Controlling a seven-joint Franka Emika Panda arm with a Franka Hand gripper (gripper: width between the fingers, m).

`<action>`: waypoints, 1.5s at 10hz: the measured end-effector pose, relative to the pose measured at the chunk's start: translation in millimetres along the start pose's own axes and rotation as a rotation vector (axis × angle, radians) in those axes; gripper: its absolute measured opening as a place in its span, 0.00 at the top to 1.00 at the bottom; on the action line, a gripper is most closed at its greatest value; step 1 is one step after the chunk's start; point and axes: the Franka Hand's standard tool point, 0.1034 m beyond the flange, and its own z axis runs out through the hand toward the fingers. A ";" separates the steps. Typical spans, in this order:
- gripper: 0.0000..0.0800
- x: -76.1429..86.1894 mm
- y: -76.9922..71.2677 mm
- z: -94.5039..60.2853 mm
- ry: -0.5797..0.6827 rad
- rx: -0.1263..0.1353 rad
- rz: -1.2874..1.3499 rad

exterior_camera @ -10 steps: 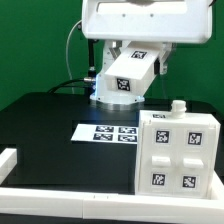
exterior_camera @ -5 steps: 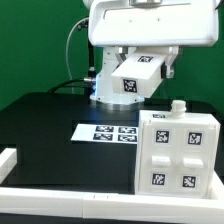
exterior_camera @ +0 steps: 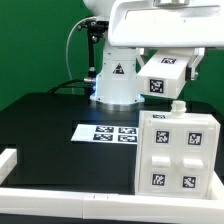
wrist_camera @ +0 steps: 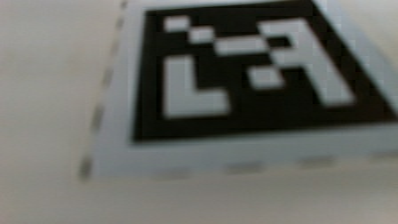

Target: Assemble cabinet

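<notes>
The cabinet (exterior_camera: pixel 178 150), a large white box-like body with several square marker tags on its front, stands on the black table at the exterior view's right front. A small white peg (exterior_camera: pixel 178 105) sticks up from its top. My gripper (exterior_camera: pixel 167 58) hangs under the big white hand and holds a white block-like part with a marker tag (exterior_camera: pixel 165 78) in the air, just above the cabinet's top. The fingers themselves show on either side of the part, under the hand. The wrist view is filled by that part's tag (wrist_camera: pixel 240 70), blurred and very close.
The marker board (exterior_camera: pixel 108 132) lies flat on the table to the left of the cabinet. The robot's white base (exterior_camera: pixel 113 85) with a tag stands behind it. A low white border rail (exterior_camera: pixel 60 200) runs along the front and left edges.
The hand with the white tagged part has moved to the exterior view's right, from in front of the robot base to above the cabinet. The base's tag now shows.
</notes>
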 end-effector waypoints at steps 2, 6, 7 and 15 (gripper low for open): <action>0.31 -6.8 -12.8 7.2 0.019 -0.040 -0.085; 0.31 -8.7 -17.1 11.4 0.037 -0.020 -0.099; 0.31 -14.5 -15.8 16.4 0.050 -0.007 -0.101; 0.31 -25.7 -22.3 30.7 0.087 0.031 -0.158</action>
